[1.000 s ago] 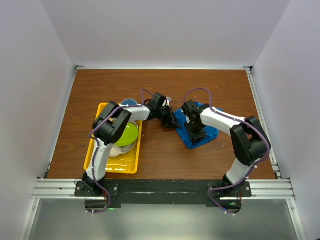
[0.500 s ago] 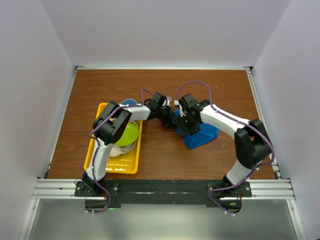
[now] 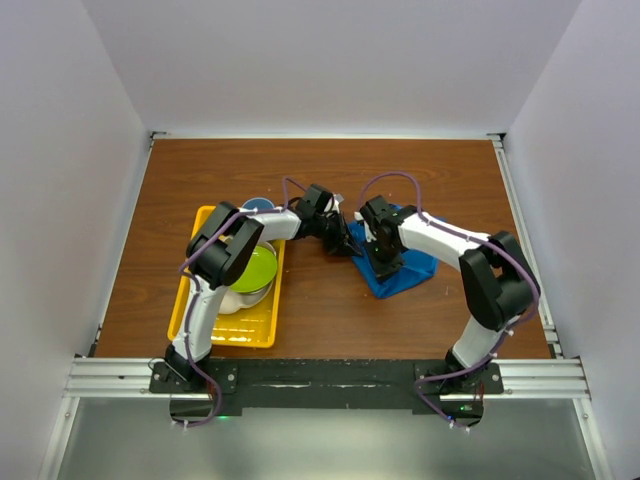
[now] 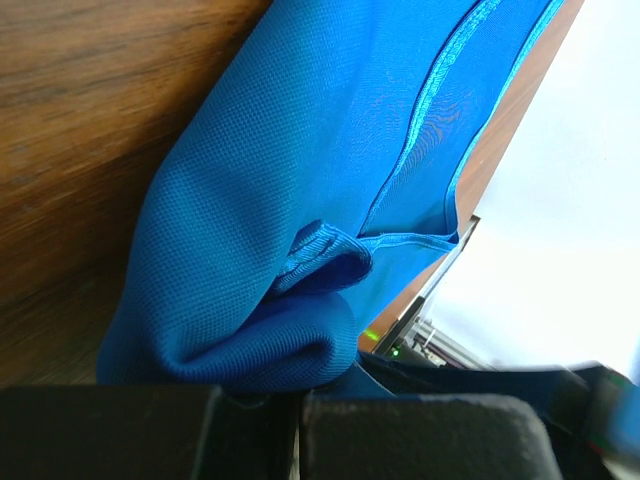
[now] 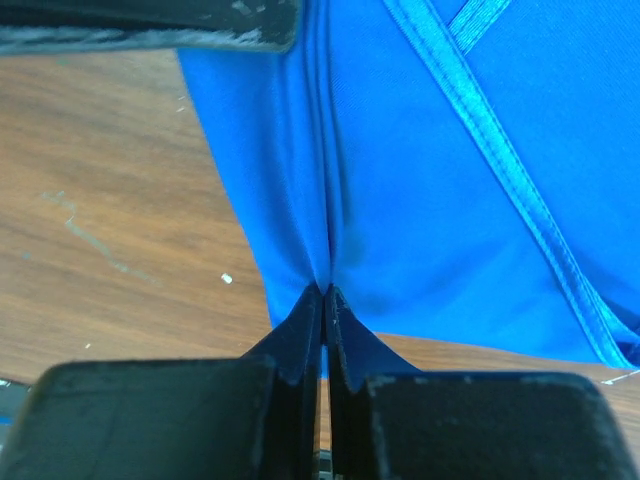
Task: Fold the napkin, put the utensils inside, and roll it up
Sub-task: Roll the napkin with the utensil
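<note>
The bright blue napkin point(image 3: 405, 268) lies bunched on the wooden table right of centre. My left gripper point(image 3: 350, 246) is at its left edge, shut on a fold of the cloth point(image 4: 300, 340). My right gripper point(image 3: 383, 266) is on the napkin just beside the left one, jaws shut and pinching a ridge of the blue cloth point(image 5: 328, 240). The napkin's hem band point(image 5: 500, 150) runs diagonally in the right wrist view. The fork is not visible in any view.
A yellow tray point(image 3: 205, 325) at the left holds a green bowl point(image 3: 258, 268) and a white dish; a small blue cup point(image 3: 258, 205) sits at its far end. Bare wooden table point(image 3: 330, 310) surrounds the napkin. White walls enclose the table.
My right gripper swung left toward the left gripper and then back a little to the right, while the napkin's near part stayed where it was. The left gripper stayed at the cloth's left edge.
</note>
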Motion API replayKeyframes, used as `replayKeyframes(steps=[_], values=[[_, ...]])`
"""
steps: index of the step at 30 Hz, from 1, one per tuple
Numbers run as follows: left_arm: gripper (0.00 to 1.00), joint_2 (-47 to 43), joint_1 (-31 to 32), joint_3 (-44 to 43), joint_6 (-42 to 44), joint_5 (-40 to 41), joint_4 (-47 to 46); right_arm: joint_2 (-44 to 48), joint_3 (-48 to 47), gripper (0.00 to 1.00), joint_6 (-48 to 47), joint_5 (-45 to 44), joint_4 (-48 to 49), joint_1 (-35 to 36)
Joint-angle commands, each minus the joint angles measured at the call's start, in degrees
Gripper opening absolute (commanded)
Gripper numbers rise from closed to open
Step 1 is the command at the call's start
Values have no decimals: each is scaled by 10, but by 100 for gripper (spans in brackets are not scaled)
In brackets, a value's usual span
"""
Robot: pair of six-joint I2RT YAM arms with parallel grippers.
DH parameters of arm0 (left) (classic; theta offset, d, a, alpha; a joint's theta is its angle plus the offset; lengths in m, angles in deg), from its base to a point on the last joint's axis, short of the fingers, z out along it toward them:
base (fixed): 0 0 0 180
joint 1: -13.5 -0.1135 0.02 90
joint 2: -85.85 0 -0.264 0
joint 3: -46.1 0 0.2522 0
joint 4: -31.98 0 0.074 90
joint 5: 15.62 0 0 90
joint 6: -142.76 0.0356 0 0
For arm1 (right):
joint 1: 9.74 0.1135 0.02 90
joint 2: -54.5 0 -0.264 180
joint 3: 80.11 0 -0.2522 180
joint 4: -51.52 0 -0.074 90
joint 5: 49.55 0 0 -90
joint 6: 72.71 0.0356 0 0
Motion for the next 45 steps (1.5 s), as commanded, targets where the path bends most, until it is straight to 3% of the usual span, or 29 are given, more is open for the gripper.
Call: replayKeyframes(steps=[1, 6, 9, 11, 13, 18, 20, 21, 24, 35, 41, 45], values=[[0, 59, -11, 21, 29, 101, 98, -65, 6, 0, 1, -26, 4, -6], [0, 61, -14, 22, 34, 101, 101, -87, 23, 1, 6, -52, 1, -6], [0, 61, -14, 22, 35, 98, 99, -44, 11, 14, 3, -66, -14, -6], [0, 62, -14, 22, 36, 96, 99, -11, -25, 18, -1, -70, -26, -6], [0, 60, -15, 23, 36, 92, 99, 4, -69, 30, -2, -70, -48, -6], [0, 56, -16, 29, 34, 92, 98, 3, -128, 36, 12, -16, -34, -4], [0, 56, -16, 30, 34, 91, 99, 0, -120, 31, 32, 27, -9, -4], [0, 55, -16, 29, 35, 91, 99, -8, -119, 19, 37, 30, 6, -4], [0, 54, -17, 29, 35, 92, 98, -25, -106, 9, 51, 40, 36, -5], [0, 53, -17, 10, 43, 97, 111, -63, -9, 10, 46, -4, 89, -8], [0, 4, -23, -37, 86, 76, 119, -66, 23, 10, 39, -29, 92, -15], [20, -39, -42, -48, 82, 49, 93, -64, 38, 9, 46, -9, 107, -20]])
